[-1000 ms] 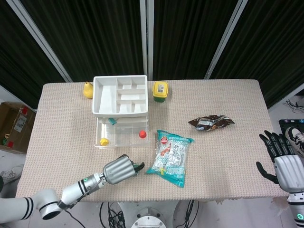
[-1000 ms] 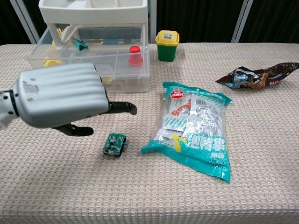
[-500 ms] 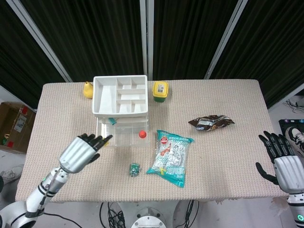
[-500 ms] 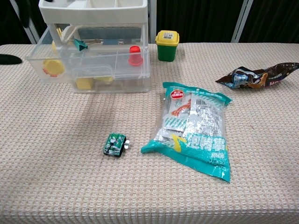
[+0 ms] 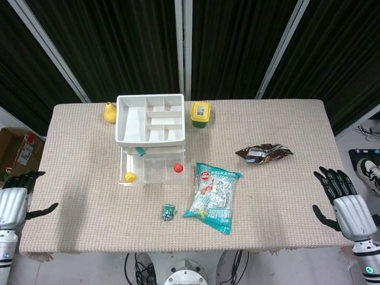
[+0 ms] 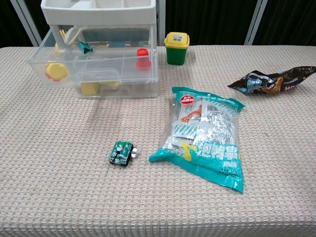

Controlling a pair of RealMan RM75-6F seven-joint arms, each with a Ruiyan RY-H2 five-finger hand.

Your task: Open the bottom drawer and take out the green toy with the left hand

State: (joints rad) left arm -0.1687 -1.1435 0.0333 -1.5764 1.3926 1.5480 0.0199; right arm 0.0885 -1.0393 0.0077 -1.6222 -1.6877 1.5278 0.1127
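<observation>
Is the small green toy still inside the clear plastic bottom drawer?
No, the small green toy lies on the table, in front of the open clear plastic bottom drawer.

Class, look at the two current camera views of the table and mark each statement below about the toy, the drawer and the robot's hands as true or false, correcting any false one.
1. The green toy lies on the table, outside the drawer. True.
2. The bottom drawer is pushed fully shut. False: it stands pulled out from the white organiser.
3. The left hand holds the green toy. False: it is empty, fingers apart, at the table's left edge.
4. The right hand holds nothing. True.
5. The green toy lies on top of the snack bag. False: it lies beside the bag, on its left in the chest view, apart from it.
</observation>
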